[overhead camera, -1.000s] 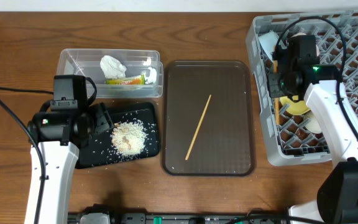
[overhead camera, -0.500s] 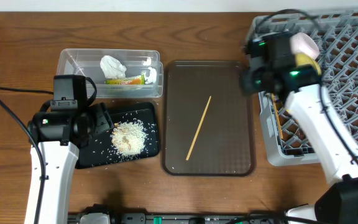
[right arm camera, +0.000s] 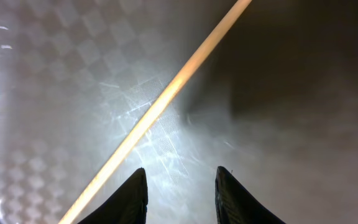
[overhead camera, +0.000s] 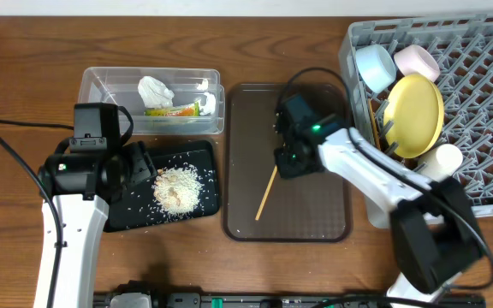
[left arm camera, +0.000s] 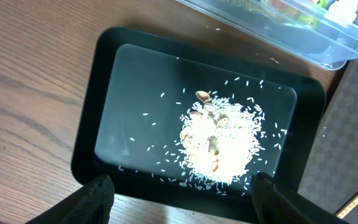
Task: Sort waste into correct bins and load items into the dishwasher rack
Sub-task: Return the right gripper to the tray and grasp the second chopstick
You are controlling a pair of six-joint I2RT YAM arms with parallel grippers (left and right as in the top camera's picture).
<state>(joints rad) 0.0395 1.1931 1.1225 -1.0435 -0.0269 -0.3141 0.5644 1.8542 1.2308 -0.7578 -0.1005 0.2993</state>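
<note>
The waste (overhead camera: pixel 176 188) is binned at left and the dishes (overhead camera: pixel 413 111) sit in the rack (overhead camera: pixel 486 184) at right; only the centre chopstick (overhead camera: pixel 264 201) is left, below my part-open, empty right jaws, while my left jaws gape empty.

rack (overhead camera: pixel 486 94) grey lattice | plate (overhead camera: pixel 414 115) yellow | bowl (overhead camera: pixel 373 67) light blue | left tray (left arm camera: pixel 135 93) black, rice (left arm camera: pixel 222 146) white | serving tray (right arm camera: pixel 36 81) dark brown, faint checker | chopstick (overhead camera: pixel 264 201) pale wood
</note>
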